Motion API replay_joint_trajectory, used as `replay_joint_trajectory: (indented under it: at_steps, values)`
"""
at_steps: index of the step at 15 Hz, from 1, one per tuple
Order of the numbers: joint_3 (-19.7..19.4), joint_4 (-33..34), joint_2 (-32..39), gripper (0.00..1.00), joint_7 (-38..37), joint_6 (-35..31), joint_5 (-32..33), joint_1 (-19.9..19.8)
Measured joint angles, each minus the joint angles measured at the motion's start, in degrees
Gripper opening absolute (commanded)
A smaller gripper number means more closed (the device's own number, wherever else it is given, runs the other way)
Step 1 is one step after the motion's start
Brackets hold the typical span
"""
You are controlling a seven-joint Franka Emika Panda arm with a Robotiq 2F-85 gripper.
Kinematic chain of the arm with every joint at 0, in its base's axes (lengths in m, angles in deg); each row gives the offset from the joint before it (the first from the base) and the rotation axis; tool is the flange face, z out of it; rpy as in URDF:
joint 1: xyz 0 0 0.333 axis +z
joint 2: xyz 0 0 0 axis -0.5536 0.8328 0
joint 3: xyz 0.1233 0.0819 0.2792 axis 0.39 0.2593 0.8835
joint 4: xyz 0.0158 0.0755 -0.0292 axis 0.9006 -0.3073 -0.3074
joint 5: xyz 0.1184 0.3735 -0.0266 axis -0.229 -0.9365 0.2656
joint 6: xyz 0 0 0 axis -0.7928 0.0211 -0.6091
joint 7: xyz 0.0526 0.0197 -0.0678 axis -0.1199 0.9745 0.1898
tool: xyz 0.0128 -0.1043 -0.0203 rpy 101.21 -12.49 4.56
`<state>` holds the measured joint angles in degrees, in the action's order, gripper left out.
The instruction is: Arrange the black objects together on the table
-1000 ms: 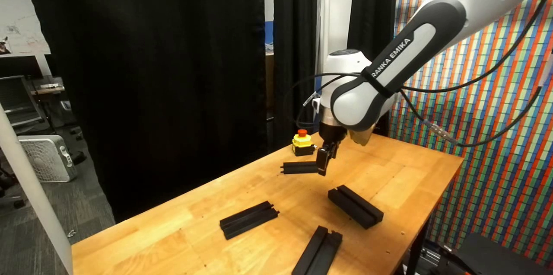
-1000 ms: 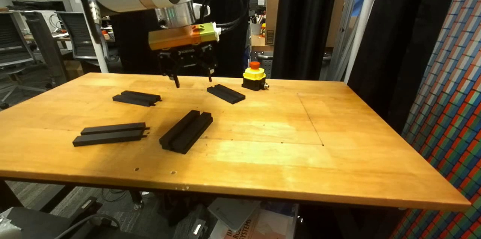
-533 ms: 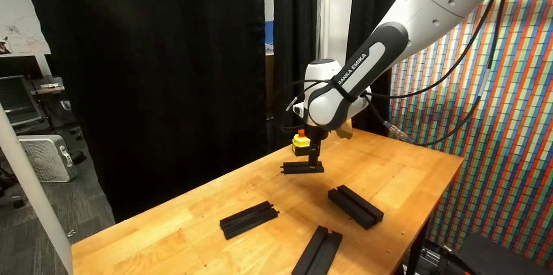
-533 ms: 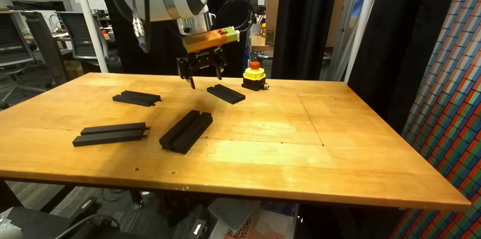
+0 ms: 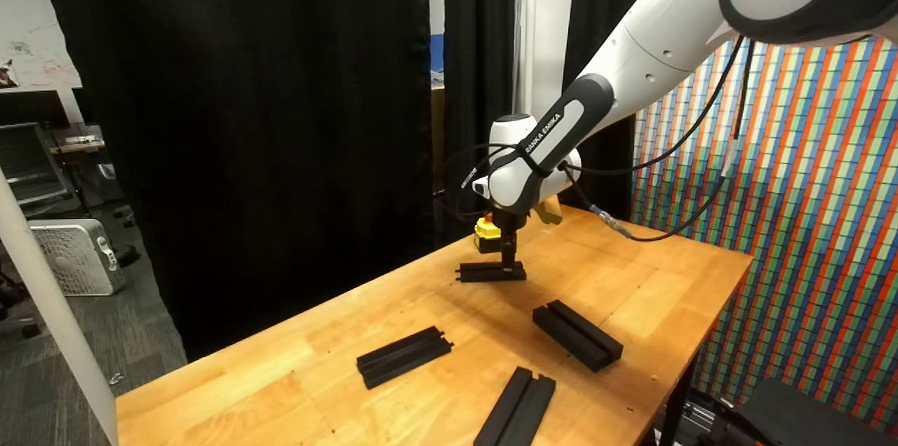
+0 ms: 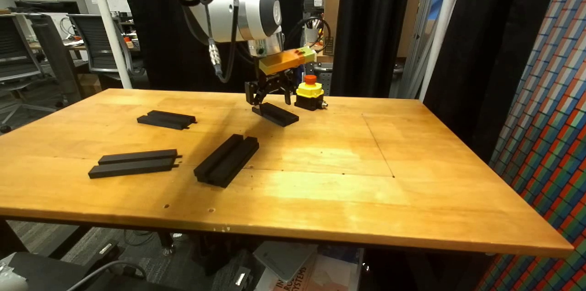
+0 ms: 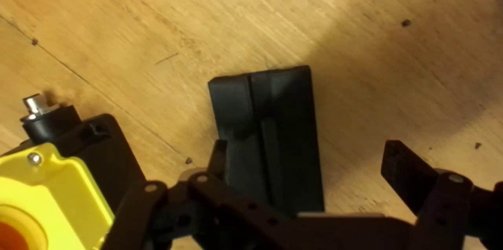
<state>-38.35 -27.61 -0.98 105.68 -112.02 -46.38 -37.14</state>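
PLACE: robotics lab, part office | Franka Emika arm (image 5: 558,134) above wooden table (image 6: 412,199) | yellow-and-red emergency-stop button (image 6: 310,91) near a long edge | black curtains (image 5: 245,116) hung behind that edge | in an exterior view: office chairs (image 6: 94,41) and monitor (image 6: 48,7) beyond the table's far left corner, printed cover (image 6: 300,277) lettered SYSTEMS below near edge | scribbled whiteboard (image 5: 42,29)

Black curtains (image 5: 245,123) hang beside a multicoloured wall (image 5: 793,123).

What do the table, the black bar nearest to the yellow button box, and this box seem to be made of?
Table: wood, lightly glossy; grain and bright reflections show.
Black bar: probably plastic, mostly matte; even black, no metallic glint, though coated metal is possible.
Button box: likely moulded plastic; its yellow housing looks smooth, slightly shiny.
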Motion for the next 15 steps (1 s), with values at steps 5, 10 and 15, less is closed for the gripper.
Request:
replay_joint_trajectory:
  at_steps: [5, 10, 15]
  values:
    - [0.01, 6.84, 6.08, 1.0, 2.8, 2.35, 0.0, -1.6]
    - [0.03, 11.35, 9.56, 1.0, 3.86, 4.82, 0.0, -1.93]
    - [0.25, 13.22, 10.33, 0.6, 4.45, 7.07, -0.01, -2.06]
